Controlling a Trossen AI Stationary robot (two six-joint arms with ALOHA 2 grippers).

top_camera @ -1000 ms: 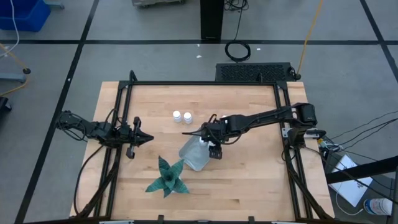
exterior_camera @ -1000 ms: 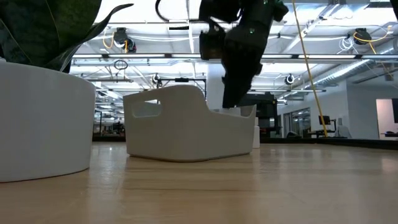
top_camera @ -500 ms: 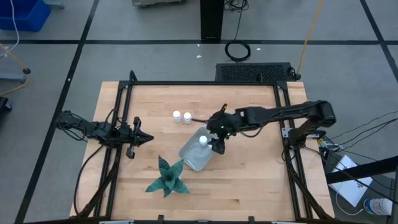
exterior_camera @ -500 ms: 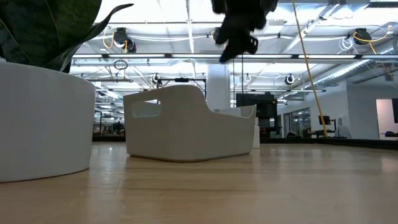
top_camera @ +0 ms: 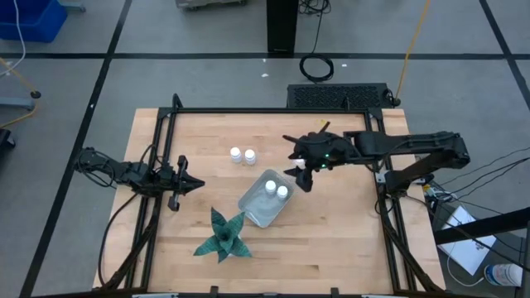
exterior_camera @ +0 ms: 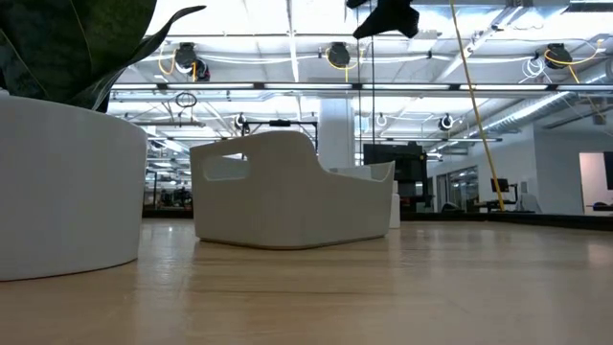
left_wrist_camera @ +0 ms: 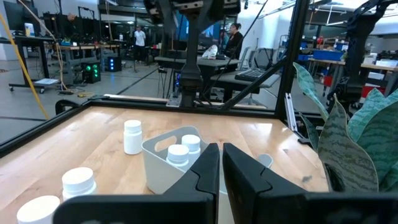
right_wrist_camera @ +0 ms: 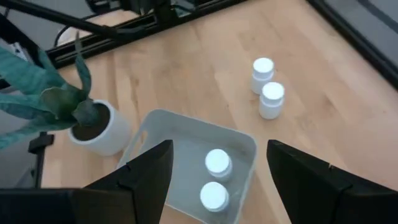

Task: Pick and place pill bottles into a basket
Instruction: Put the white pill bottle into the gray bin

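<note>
Right tool (top_camera: 303, 171) hangs partly open and empty above the basket's (top_camera: 252, 207) upper-right corner. Two pill bottles (top_camera: 276, 189) stand inside; two bottles (top_camera: 243, 155) stand upper left. Potted plant (top_camera: 222, 235) lower left. Left tool (top_camera: 192, 184) waits closed, mid-left.

Grey floor (top_camera: 74, 91) with dark lines; bright ceiling lights (exterior_camera: 287, 67) over distant desks (left_wrist_camera: 205, 65).

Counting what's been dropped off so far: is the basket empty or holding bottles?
Holding two: the basket has two upright pill bottles inside; three more stand outside it.
</note>
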